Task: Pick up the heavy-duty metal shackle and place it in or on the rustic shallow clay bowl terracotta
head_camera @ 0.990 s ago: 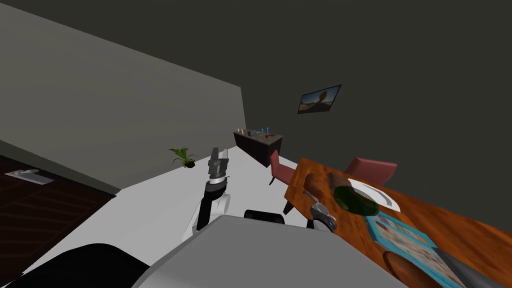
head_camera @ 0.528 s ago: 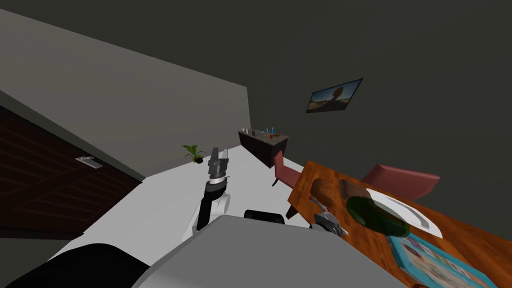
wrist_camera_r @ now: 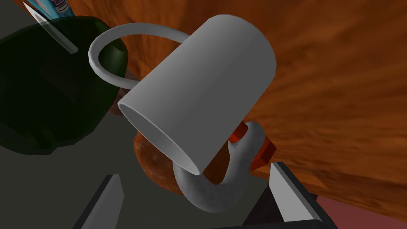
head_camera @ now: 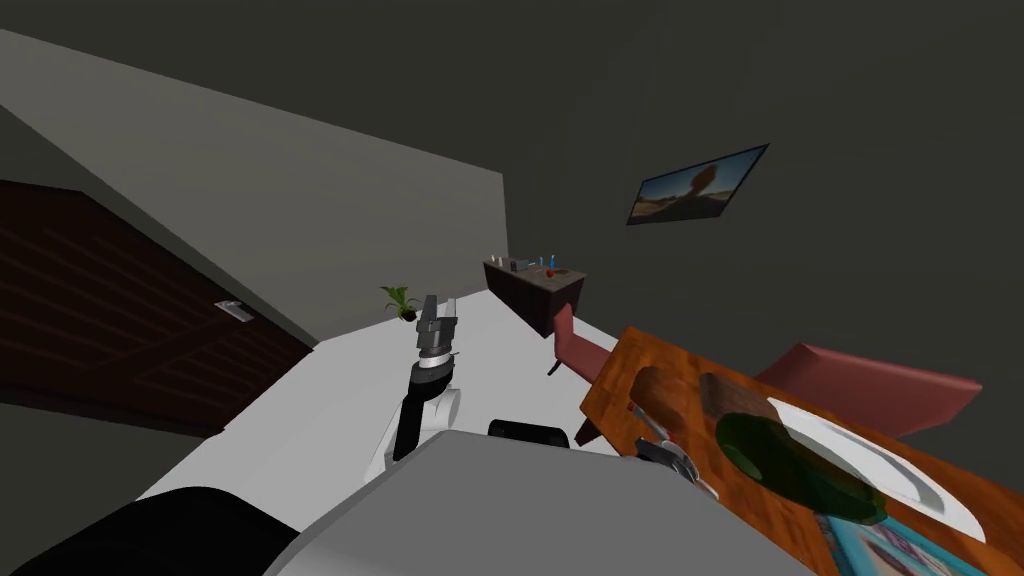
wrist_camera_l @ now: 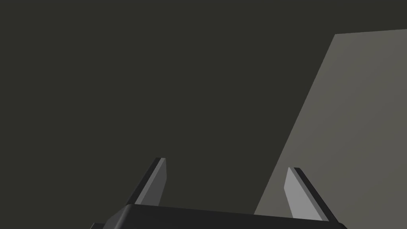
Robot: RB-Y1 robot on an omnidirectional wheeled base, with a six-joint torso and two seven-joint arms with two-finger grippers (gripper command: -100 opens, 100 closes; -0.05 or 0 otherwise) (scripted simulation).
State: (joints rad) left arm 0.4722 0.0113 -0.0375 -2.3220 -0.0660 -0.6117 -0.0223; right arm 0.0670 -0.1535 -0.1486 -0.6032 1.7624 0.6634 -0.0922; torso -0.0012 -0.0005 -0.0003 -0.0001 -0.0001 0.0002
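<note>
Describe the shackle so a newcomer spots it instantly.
On the wooden table, find the grey mug with the thin loop handle. The shackle is beside it, by the brown bowl: a thick grey U with a red pin, where its neighbours are round vessels.

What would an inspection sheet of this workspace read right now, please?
Surface: wooden table, crowded at this corner.
Job's things: grey shackle with red pin, beside the brown clay bowl, partly behind the grey mug.
Clutter: grey mug; dark green bowl; white plate.
Grippers: right gripper open, fingers still short of the shackle; left gripper open, clear of the table.
Cables: nothing seen.
Surroundings: red chairs, sideboard, plant, dark door.
</note>
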